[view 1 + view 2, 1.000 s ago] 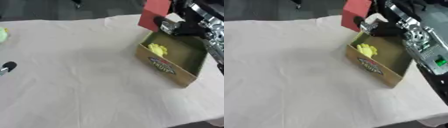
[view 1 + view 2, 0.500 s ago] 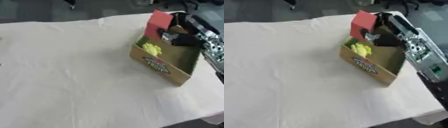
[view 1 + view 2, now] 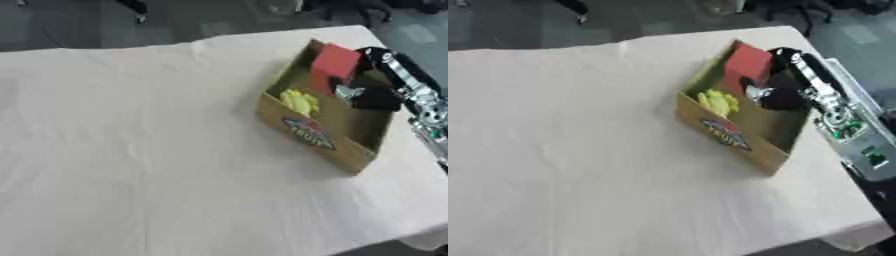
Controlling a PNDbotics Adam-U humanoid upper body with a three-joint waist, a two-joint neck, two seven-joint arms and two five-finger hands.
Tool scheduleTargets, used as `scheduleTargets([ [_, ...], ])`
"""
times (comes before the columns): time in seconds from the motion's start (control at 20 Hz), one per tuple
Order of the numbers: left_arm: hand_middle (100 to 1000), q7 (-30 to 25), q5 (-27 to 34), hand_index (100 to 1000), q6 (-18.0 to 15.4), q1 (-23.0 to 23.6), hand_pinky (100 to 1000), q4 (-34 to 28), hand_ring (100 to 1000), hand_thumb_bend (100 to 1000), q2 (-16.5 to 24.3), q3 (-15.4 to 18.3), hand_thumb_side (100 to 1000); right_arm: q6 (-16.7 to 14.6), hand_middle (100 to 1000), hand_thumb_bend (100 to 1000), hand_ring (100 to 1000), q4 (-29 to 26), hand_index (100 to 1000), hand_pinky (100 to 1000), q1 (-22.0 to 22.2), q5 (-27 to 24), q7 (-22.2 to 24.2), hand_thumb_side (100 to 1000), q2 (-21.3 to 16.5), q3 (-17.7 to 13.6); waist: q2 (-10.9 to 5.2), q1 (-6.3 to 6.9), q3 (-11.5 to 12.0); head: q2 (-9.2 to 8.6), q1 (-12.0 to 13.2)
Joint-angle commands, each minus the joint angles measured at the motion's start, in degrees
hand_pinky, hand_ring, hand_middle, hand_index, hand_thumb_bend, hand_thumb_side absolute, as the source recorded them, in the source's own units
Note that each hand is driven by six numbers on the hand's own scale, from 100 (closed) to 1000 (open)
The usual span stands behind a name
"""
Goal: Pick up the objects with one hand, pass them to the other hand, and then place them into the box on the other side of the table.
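Note:
An open cardboard box [image 3: 319, 135] stands near the table's right edge with a printed label on its front wall. A yellow object [image 3: 298, 102] lies inside it at the left. My right hand [image 3: 374, 96] reaches over the box from the right, its fingers curled round a red block [image 3: 333, 66] held low over the box's far part. The left hand shows in neither view.
A cream cloth [image 3: 131, 145] covers the table, which ends just right of the box and along the bottom right corner. Dark floor and chair legs [image 3: 136, 10] lie beyond the far edge.
The camera has swung, shifting the whole picture. My right hand has lowered the red block from above the box's far rim down to just over the box.

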Motion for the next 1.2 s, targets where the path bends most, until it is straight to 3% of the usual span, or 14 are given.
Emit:
scheduleTargets([
  [0.05, 642, 0.1, 0.4, 735, 0.1, -0.6, 627, -1.2, 626, 850, 1.5, 1.1, 215, 0.9, 508, 123, 713, 0.9, 644, 954, -0.1, 2.1, -0.3, 238, -1.3, -1.1, -0.72, 0.01, -0.1, -0.70, 0.2],
  [0.3, 642, 0.2, 0.3, 734, 0.3, -0.5, 627, -1.3, 626, 846, 1.4, 1.3, 214, 1.7, 543, 224, 728, 2.4, 681, 948, -0.4, 5.2, 0.8, 254, -1.3, -0.8, -0.67, 0.10, 0.0, -0.63, 0.4],
  [0.4, 642, 0.2, 0.3, 734, 0.4, -0.5, 627, -1.3, 626, 845, 1.3, 1.3, 214, 1.7, 598, 340, 753, 2.7, 731, 943, -0.8, 6.4, 0.9, 267, -1.5, -0.6, -0.66, 0.13, 0.0, -0.67, 0.5],
  [0.75, 643, 0.2, 0.1, 735, 0.3, -0.4, 628, -1.4, 626, 843, 1.2, 1.3, 214, 3.0, 769, 551, 865, 5.1, 875, 944, -2.4, 13.2, 1.2, 351, -2.2, 0.1, -0.70, 0.10, 0.1, -0.63, 0.3],
  [0.95, 643, 0.1, 0.0, 736, 0.3, -0.3, 628, -1.4, 626, 843, 1.2, 1.3, 214, 3.7, 813, 509, 901, 5.8, 909, 956, -2.7, 17.0, 0.7, 466, -2.0, 0.2, -0.68, 0.10, 0.2, -0.55, 0.4],
  [1.2, 643, 0.0, -0.2, 736, 0.3, -0.3, 628, -1.5, 626, 841, 1.1, 1.4, 212, 3.7, 819, 494, 907, 5.8, 914, 958, -2.6, 18.9, 0.9, 488, -1.8, 0.0, -0.69, 0.09, 0.1, -0.44, 0.7],
])
